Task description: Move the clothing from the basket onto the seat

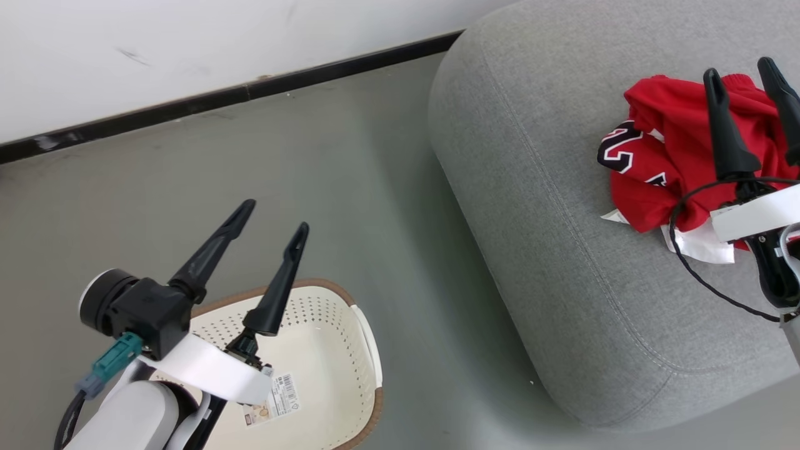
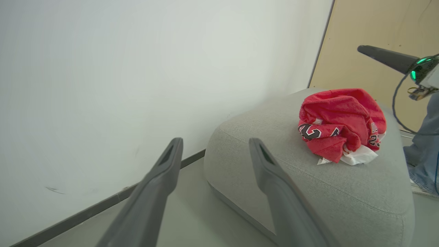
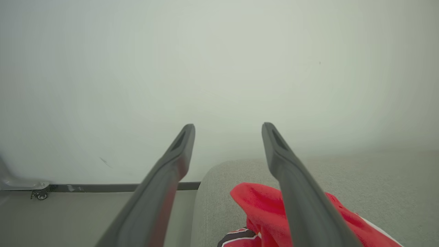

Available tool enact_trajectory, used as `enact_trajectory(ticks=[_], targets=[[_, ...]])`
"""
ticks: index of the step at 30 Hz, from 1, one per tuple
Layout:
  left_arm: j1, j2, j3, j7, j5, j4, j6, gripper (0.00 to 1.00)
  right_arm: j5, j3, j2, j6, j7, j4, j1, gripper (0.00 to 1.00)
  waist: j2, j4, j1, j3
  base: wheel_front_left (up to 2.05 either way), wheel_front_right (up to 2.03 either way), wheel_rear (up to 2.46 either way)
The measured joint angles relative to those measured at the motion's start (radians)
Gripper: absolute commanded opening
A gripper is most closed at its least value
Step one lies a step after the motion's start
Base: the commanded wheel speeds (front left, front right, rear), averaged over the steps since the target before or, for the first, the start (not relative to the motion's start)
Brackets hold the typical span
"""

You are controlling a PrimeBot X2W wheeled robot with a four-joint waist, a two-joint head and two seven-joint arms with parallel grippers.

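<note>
Head view first: the left gripper is hanging over the floor just above the basket, its two dark fingers spreading wide and gripping nothing. The basket is sitting on the floor, well apart from the seat, and showing its perforated inside with a barcode label on the bottom. Over on the seat's top, the clothing is lying in a red crumpled heap, well in from the rounded edge that faces the basket, with a black-and-white numeral showing and white trim poking out underneath. The right gripper is hovering over that heap with its claw wide, and the cloth is not in its grip.

Left wrist view now: the left gripper is pointing towards the white wall, fingers standing far apart. The clothing is bunching up on the seat, back from its near corner. One dark finger of the right arm is reaching in above the heap, and a person's leg in blue denim is standing beside the seat's far edge.

Right wrist view: the right gripper is gaping wide, and the clothing is lying below its fingers on the seat, near the edge that drops to the floor.
</note>
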Motion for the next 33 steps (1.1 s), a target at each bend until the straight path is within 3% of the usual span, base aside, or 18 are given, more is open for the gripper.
enact_trajectory(ticks=[19, 33], targets=[[0.130, -0.061, 0.158, -0.012, -0.025, 0.058, 0.159, 1.00, -0.079, 0.001, 0.133, 0.000, 0.000, -0.051, 0.073, 1.00, 0.0000, 0.096, 0.0000, -0.076, 0.00, 0.00, 0.00], [0.203, -0.114, 0.231, -0.012, -0.004, 0.042, 0.196, 1.00, -0.131, -0.019, 0.222, 0.000, 0.000, -0.060, 0.188, 1.00, 0.0000, 0.156, 0.0000, -0.141, 0.00, 0.00, 0.00]])
